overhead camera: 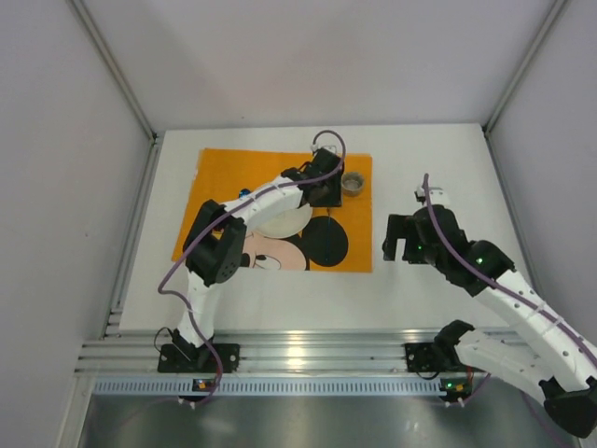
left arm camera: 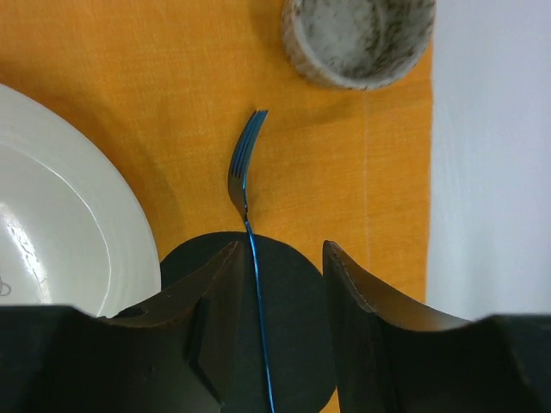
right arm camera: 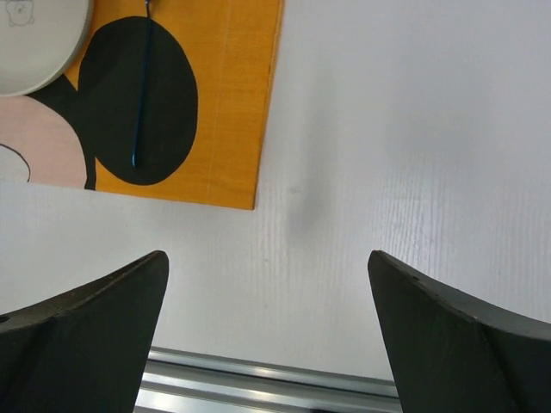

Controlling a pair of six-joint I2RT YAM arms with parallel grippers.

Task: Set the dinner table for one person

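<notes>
The white dinner table (overhead camera: pixel 429 159) carries an orange cartoon-mouse placemat (overhead camera: pixel 224 177). On the mat lie a white plate (overhead camera: pixel 280 222), a speckled cup (overhead camera: pixel 353 182) and a thin blue fork (overhead camera: pixel 328 226) on the black ear. My left gripper (overhead camera: pixel 326 203) is open just above the mat. In the left wrist view the fork (left arm camera: pixel 247 172) runs between the jaws of my left gripper (left arm camera: pixel 280 251), close to the left finger, tines toward the cup (left arm camera: pixel 357 39). My right gripper (overhead camera: pixel 396 245) is open and empty over bare table (right arm camera: pixel 387 129).
In the right wrist view, the mat's near right corner (right arm camera: pixel 232 129), the fork (right arm camera: pixel 142 95) and the plate's rim (right arm camera: pixel 34 34) lie ahead to the left of my right gripper (right arm camera: pixel 267 258). An aluminium rail (overhead camera: pixel 298 355) runs along the table's near edge. Grey walls enclose the table.
</notes>
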